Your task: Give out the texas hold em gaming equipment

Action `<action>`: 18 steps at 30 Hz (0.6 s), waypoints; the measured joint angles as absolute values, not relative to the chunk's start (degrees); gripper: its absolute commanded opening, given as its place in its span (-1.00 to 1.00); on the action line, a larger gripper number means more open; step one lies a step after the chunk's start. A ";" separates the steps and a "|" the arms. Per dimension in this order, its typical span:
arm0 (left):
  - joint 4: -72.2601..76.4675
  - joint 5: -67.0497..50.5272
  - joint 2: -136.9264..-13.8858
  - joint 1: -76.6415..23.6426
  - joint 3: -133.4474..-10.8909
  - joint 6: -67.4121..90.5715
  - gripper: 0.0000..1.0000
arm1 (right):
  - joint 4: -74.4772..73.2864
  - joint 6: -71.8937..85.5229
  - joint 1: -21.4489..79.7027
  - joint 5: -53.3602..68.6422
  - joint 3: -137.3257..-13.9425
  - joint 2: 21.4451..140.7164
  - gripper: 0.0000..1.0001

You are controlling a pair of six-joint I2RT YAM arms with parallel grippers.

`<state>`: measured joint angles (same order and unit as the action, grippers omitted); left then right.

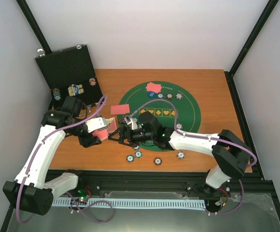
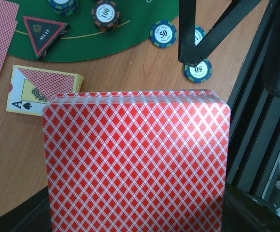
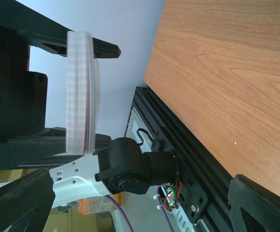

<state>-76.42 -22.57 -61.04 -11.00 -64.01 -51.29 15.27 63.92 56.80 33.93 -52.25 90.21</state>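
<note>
So the task is partly done: some cards (image 1: 153, 87) and chips (image 1: 169, 95) lie on the mat (image 1: 190, 110). The left gripper (image 1: 99, 133) clamps the deck (image 2: 135, 164) at centre-left, and the right gripper (image 1: 117, 137) gapes wide beside it; more dealing is left.

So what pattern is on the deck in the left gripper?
The deck has a red-and-white diamond lattice back, clearest in the left wrist view.

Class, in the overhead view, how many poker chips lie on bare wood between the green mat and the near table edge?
4. The leftmost chip, a second chip right beside it, a third chip in the middle, a fourth chip farthest right. Others may be hidden.
</note>
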 measured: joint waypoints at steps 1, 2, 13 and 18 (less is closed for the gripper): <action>-76.44 -22.50 -61.17 -11.00 -64.01 -51.29 -0.49 | 15.29 63.94 56.80 33.93 -52.36 90.21 0.95; -76.44 -22.46 -61.36 -11.00 -63.99 -51.29 -0.49 | 15.33 63.96 56.80 33.93 -52.49 90.21 0.95; -76.86 -23.00 -61.98 -11.00 -63.48 -51.27 -0.47 | 17.23 64.55 57.93 34.79 -56.23 94.35 0.94; -77.56 -23.90 -62.41 -11.00 -63.48 -51.27 -0.45 | 17.85 64.97 58.70 35.44 -59.02 98.54 0.94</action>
